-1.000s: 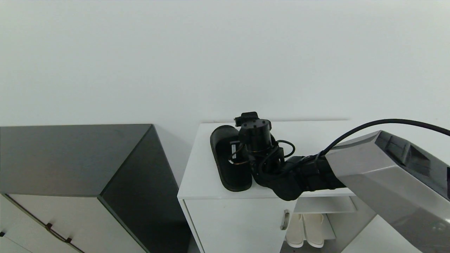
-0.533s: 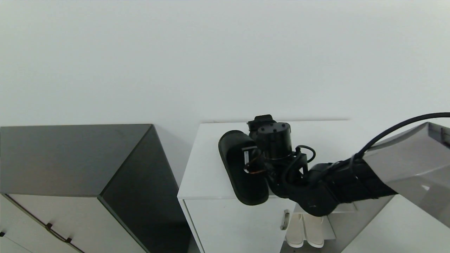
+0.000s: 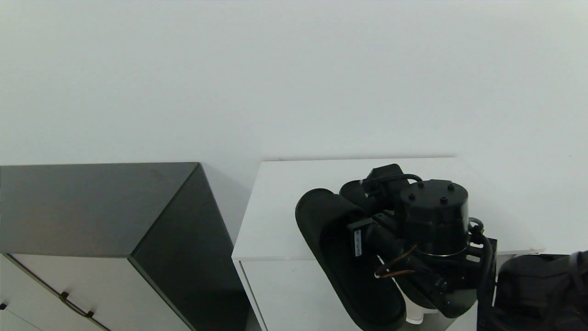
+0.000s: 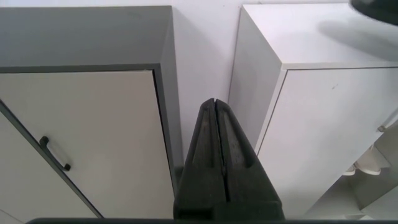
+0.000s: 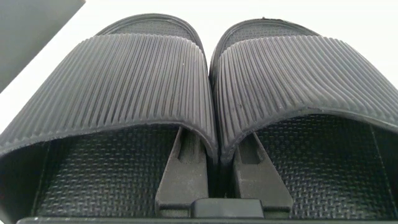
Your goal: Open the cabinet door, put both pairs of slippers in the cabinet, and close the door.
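Plain wall [image 3: 294, 69] closes the scene. Nearest you, your right gripper [image 5: 216, 163], narrowly parted, has one of its fingers [image 5: 181, 174] inside each of the black slippers [image 3: 340, 243], clamping their inner strap edges together. The pair hangs over the front edge of the white cabinet [image 3: 275, 207]. Your left gripper [image 4: 216, 143], pressed closed and empty, faces the gap beside the dark cabinet [image 4: 93, 37].

We are looking at the white cabinet [image 3: 275, 220], which is standing in the lower middle of the head view, just beside a dark grey cabinet [image 3: 101, 207] at lower left. The black slippers [image 3: 349, 257] are hanging past the front edge of its top; we cannot tell whether they are touching it. At the left wrist view's lower right edge, white slippers [image 4: 371, 163] are resting low inside it.
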